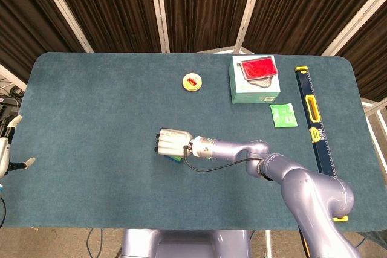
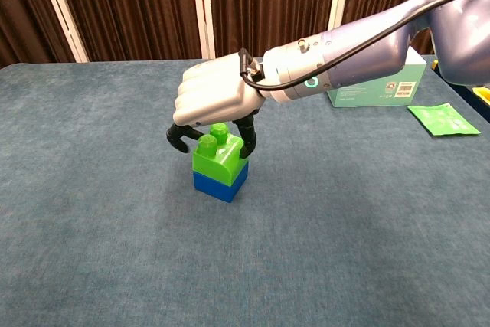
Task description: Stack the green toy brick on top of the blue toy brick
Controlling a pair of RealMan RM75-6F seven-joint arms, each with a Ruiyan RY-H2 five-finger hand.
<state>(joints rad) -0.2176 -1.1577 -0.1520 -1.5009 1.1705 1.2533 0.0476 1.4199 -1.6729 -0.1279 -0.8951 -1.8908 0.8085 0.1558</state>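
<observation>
1. Tabletop [image 1: 91,119]: teal felt, spans both views & carries everything.
2. Right arm [image 1: 302,185] reaches in from the robot's right side to tabletop centre, forearm sloping down towards the hand in chest view.
3. Spirit level [image 1: 314,116], blue & yellow, lies along the far right edge, well apart from the work.
4. Teal box [image 1: 254,81] w/ a red item on top sits at the back right; a green sachet [image 1: 283,115] lies just beside it, towards the robot. Small round yellow tin [image 1: 192,81] sits back centre.
5. Right hand [image 2: 217,96] sits over the stack, palm down. Its dark fingers [image 2: 248,135] curl down on both sides of the green brick; only the right-side one looks to be touching it and the hand is opening, so I read it as being let go.
6. Left hand [image 1: 7,149] only shows at the far left edge, off the tabletop; it's open.
7. Green toy brick [image 2: 217,158] sits on the blue toy brick [image 2: 223,182], near tabletop centre. Edges look about flush, studs up, no obvious tilt.
8. Step: letting go of the green brick. Next, by my guess: finish spreading fingers & lift straight up w/o dragging sideways, or the stack could tip or slide.
</observation>
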